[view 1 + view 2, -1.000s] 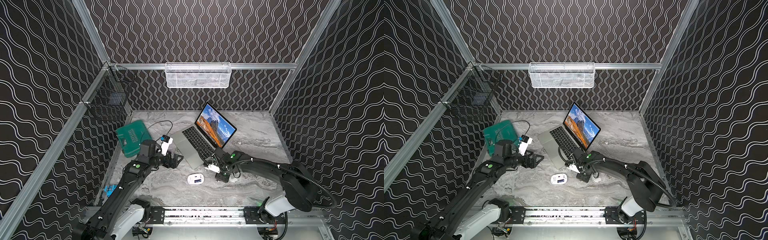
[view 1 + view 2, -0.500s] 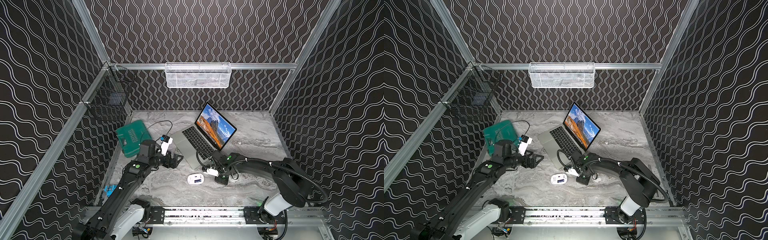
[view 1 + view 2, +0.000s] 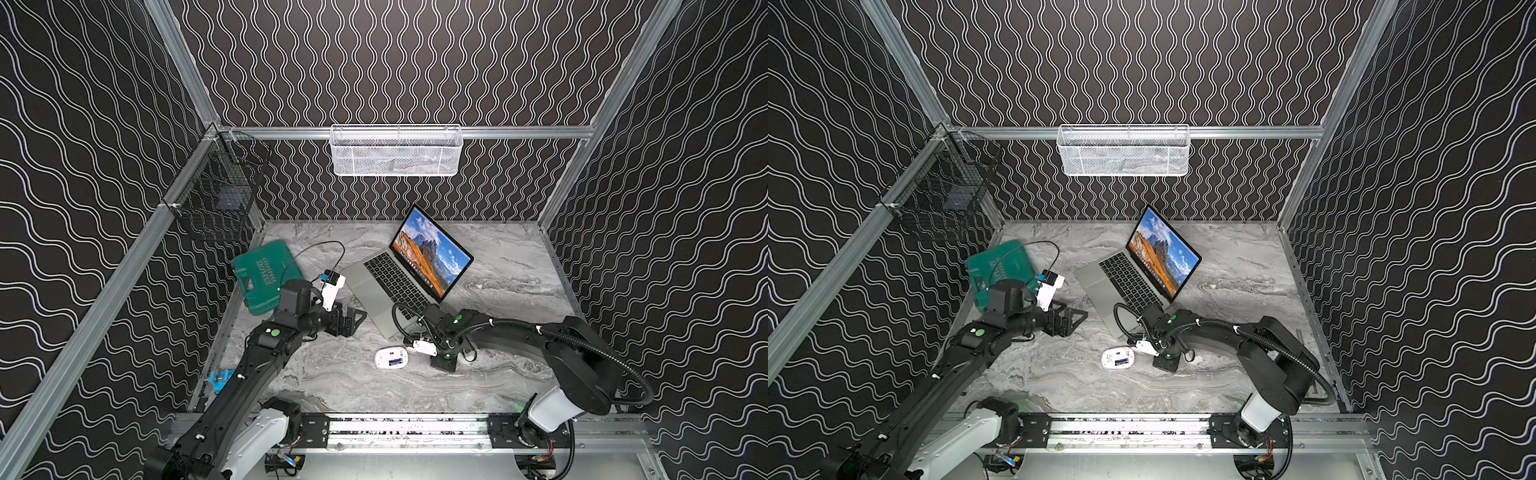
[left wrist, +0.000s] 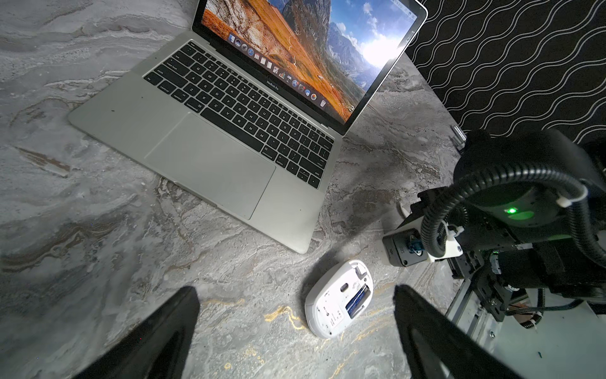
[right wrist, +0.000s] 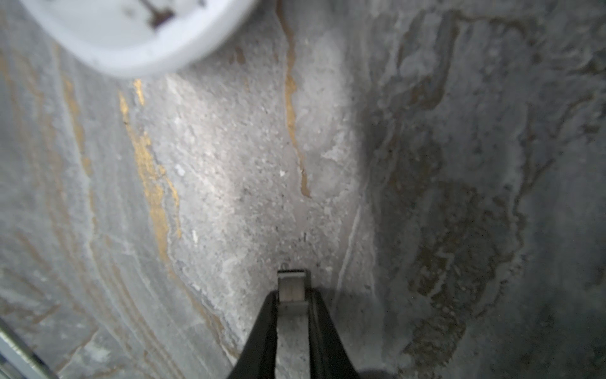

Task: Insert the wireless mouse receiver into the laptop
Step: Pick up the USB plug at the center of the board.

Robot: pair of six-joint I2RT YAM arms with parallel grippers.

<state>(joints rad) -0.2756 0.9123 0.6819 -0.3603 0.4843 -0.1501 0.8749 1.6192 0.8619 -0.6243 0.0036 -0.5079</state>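
1. Receiver (image 5: 290,284): a tiny metal plug, pinched between the fingertips of the right claw (image 5: 291,297), which is clenched on it. Only its end pokes out past the tips.
2. Expect it to be stiff, nearly weightless and slick, so it can twist or slide in the pads if you bump it. You cannot tell whether it is clear of the worktop (image 5: 229,164).
3. Grip it by the stubby rear part, leaving the plug end free and square to the port.
4. Mouse (image 4: 339,298) lies belly-up just beside that claw, and the laptop (image 4: 210,131) stands open near it.
5. Left claw (image 4: 293,292) hangs released, fingers spread wide, touching nothing. You could use it to steady the slim laptop, which may slide under a sideways push.
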